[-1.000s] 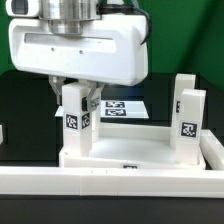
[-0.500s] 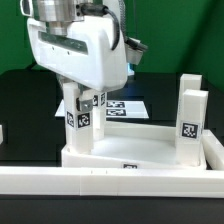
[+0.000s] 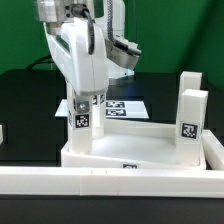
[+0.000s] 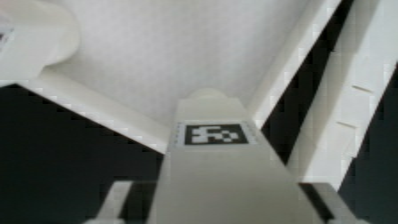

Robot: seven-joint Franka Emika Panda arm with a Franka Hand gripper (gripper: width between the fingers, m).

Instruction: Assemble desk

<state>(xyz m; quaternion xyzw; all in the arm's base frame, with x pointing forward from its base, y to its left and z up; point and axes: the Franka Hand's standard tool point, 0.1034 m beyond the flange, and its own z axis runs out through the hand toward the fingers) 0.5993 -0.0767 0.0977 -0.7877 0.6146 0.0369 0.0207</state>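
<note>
The white tabletop (image 3: 140, 152) lies upside down with its raised rim up. One white tagged leg (image 3: 82, 132) stands upright in its corner socket on the exterior view's left. My gripper (image 3: 85, 100) comes down from above and is shut on that leg's upper part. In the wrist view the leg (image 4: 217, 165) fills the middle, with its tag facing the camera, between my two fingers (image 4: 121, 205); the tabletop (image 4: 160, 50) lies beyond. A second tagged leg (image 3: 190, 112) stands upright in the corner on the exterior view's right.
The long white border rail (image 3: 110, 186) runs along the front. The marker board (image 3: 127, 108) lies flat on the black table behind the tabletop. A small white part (image 3: 2, 131) shows at the exterior view's left edge.
The hand has turned about an eighth of a turn around the upright leg, from broad face toward the camera to an angled view. The tabletop and the other leg have not moved.
</note>
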